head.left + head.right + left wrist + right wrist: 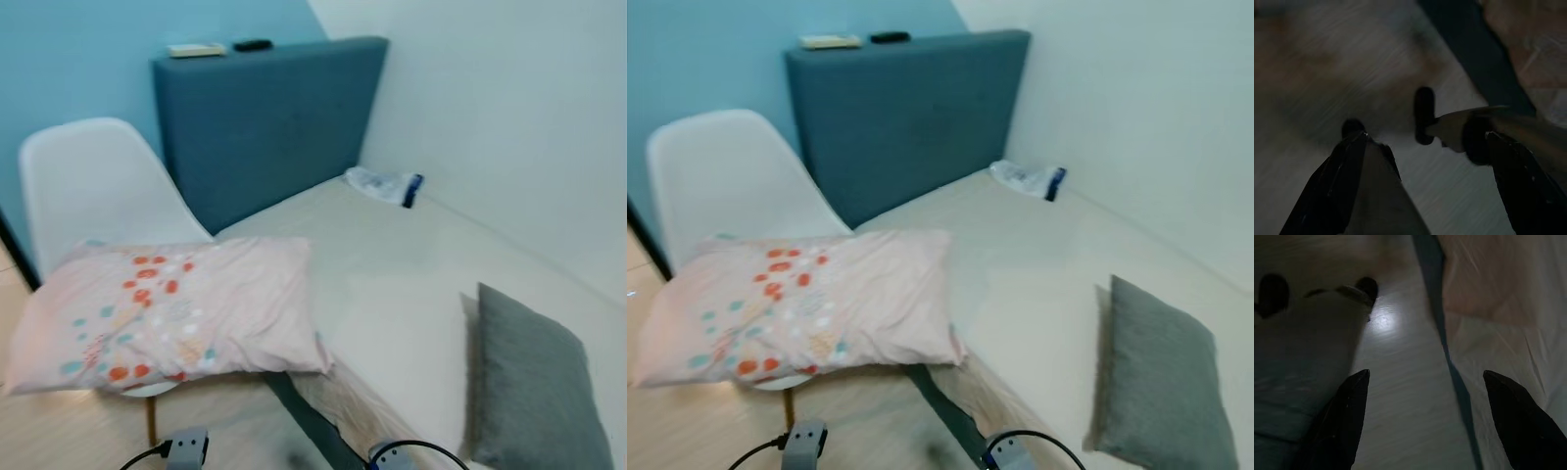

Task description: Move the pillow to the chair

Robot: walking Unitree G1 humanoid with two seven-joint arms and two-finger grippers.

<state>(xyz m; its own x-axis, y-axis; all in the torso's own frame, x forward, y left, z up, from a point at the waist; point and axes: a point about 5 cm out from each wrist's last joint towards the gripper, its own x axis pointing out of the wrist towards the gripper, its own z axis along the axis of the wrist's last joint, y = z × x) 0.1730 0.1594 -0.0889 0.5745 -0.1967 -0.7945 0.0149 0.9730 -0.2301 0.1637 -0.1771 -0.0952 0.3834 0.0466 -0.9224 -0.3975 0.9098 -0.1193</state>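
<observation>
Your pillow [176, 313] lies across the chair [93, 186] seat, one end overhanging the bed [392, 284] edge, so both grippers [1420, 142] [1422, 382] hang low, fingers wide, holding nothing.

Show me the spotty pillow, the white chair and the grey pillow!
spotty pillow [167, 313], left eye view, middle of its top face.
white chair [93, 181], left eye view, on its backrest.
grey pillow [534, 387], left eye view, its centre.
</observation>
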